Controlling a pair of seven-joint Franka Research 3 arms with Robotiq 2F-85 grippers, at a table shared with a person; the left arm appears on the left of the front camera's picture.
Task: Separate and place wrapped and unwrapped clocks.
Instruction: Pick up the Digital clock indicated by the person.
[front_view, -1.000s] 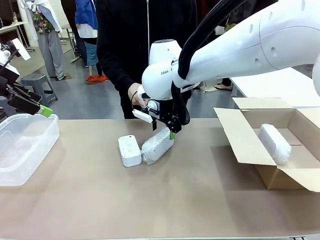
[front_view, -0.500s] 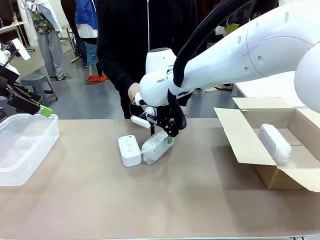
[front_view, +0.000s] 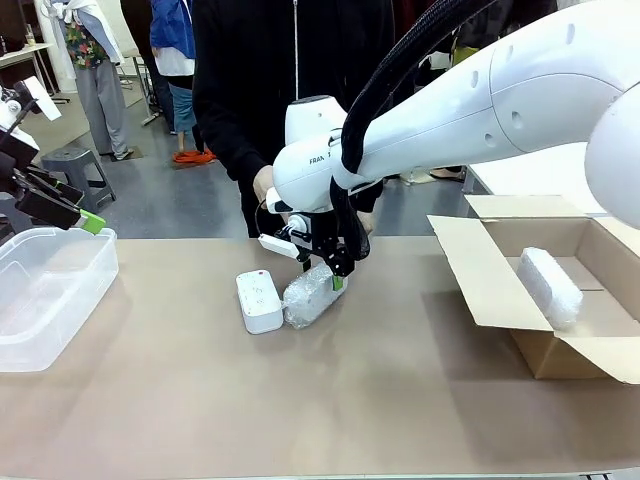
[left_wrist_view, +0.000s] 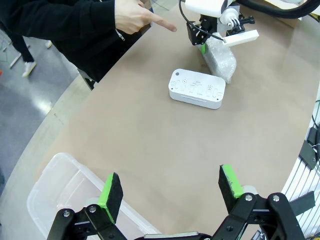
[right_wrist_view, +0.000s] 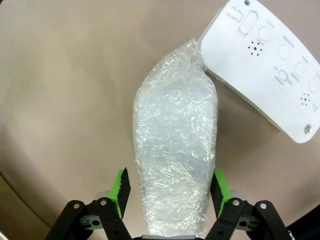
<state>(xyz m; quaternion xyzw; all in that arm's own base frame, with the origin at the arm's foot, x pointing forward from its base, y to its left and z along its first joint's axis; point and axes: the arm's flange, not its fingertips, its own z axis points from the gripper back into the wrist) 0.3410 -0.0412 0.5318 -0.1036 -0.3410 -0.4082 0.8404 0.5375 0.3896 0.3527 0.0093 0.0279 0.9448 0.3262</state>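
Right gripper (right_wrist_view: 170, 189) straddles wrapped clock (right_wrist_view: 175, 145) near the table's (right_wrist_view: 60, 100) far edge, long axis running straight ahead between your pads (right_wrist_view: 121, 186); clamped or not, can't tell.

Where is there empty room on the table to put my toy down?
The front of the table, between the plastic bin and the cardboard box, is bare. The middle is crowded: the bare clock lies right beside the wrapped clock, and the right gripper has its fingers straddling that one.
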